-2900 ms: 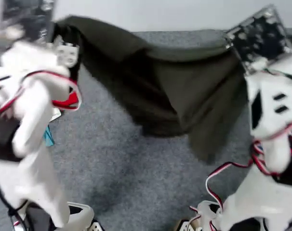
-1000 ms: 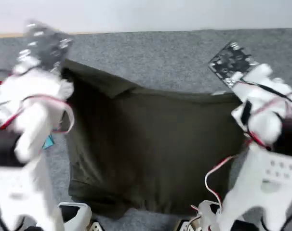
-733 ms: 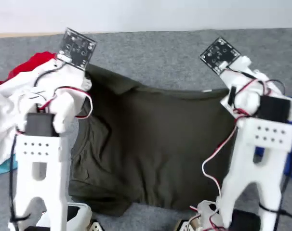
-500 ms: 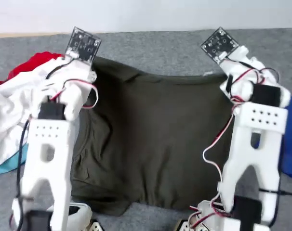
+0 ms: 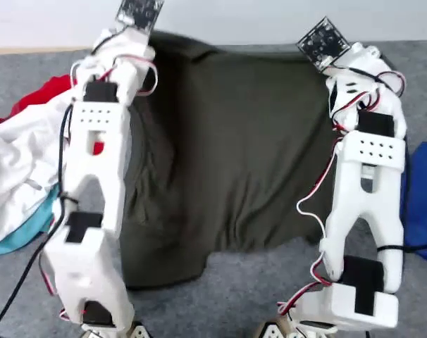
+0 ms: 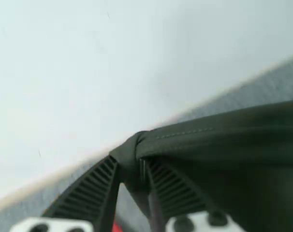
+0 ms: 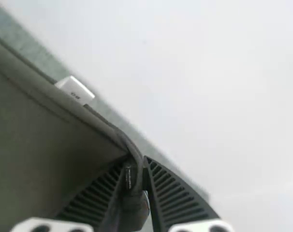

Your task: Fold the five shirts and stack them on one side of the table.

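Clamping olive shirt (image 5: 234, 141) edge, left gripper (image 6: 131, 162), right gripper (image 7: 135, 169), white tag (image 7: 74, 92) seemingly unreadable.

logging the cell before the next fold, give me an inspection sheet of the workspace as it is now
surface: grey table, soft-looking cover.
job's things: dark olive shirt spread between the arms; white shirt, red shirt and light blue shirt heaped unfolded on the left; blue shirt at the right edge.
clutter: nothing seen.
grippers: left gripper and right gripper each shut on the dark olive shirt's far edge.
cables: red and white wires along the arms; black cable by the left base.
surroundings: pale wall behind.
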